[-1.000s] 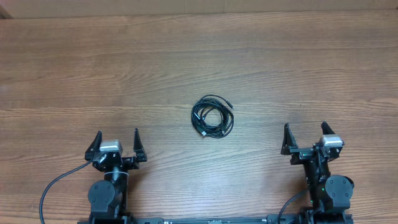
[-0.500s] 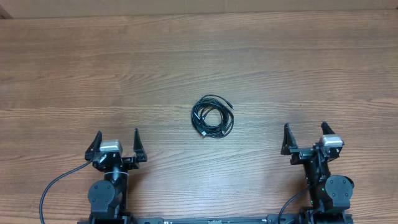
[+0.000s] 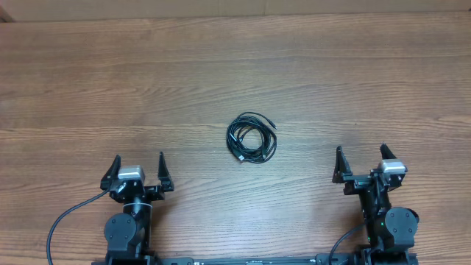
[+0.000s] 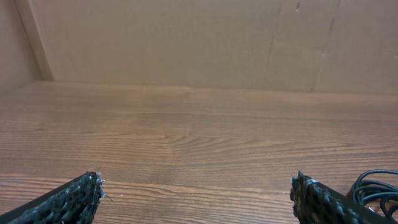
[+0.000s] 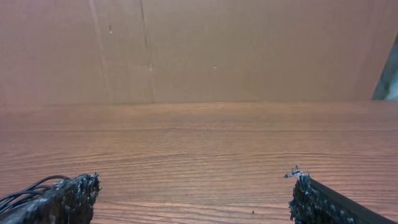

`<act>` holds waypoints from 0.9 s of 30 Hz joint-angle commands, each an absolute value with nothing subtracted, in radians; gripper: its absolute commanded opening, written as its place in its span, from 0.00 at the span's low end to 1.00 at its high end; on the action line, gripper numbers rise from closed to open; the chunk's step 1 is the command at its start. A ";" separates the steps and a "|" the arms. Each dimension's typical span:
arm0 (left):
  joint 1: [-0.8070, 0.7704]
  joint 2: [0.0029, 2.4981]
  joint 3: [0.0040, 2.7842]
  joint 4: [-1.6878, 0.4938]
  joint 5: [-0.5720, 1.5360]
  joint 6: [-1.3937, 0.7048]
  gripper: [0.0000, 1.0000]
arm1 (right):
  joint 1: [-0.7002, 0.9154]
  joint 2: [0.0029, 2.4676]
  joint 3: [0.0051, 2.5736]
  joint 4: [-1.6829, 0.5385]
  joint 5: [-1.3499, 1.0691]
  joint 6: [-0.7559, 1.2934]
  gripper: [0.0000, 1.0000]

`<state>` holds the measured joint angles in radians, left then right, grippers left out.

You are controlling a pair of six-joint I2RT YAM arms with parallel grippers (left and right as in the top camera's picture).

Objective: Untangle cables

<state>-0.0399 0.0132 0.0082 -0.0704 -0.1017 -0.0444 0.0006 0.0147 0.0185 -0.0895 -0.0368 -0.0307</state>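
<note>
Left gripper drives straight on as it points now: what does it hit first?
Likely nothing near: only the table surface lies ahead of the left gripper, up to the brown wall at the back. The cables sit off to its right, outside that line.

The left arm and right arm are matte black. The left gripper and right gripper each have two tapering, pointed fingers flanking a silver-grey block. Close up, the fingertips look rough and pitted. A thick black cable loops beside the left arm. A tiny green light dots the right arm.
</note>
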 commanded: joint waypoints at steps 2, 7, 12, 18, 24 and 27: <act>-0.046 0.004 0.006 -0.071 -0.101 -0.022 0.99 | -0.001 0.003 0.008 -0.084 -0.028 -0.038 1.00; -0.046 0.004 0.006 -0.062 -0.072 -0.053 1.00 | -0.001 0.003 0.008 -0.084 -0.028 -0.038 1.00; -0.046 0.004 0.006 -0.028 0.430 -0.482 1.00 | -0.001 0.003 0.008 -0.084 -0.028 -0.038 1.00; -0.046 0.004 0.006 0.072 0.607 -0.825 1.00 | -0.001 0.003 0.008 -0.083 -0.028 -0.038 1.00; -0.046 0.004 0.046 0.422 0.622 -0.796 1.00 | -0.001 0.003 0.008 -0.084 -0.028 -0.038 1.00; -0.046 0.009 0.140 0.374 0.591 -0.714 1.00 | -0.001 0.003 0.008 -0.084 -0.028 -0.038 1.00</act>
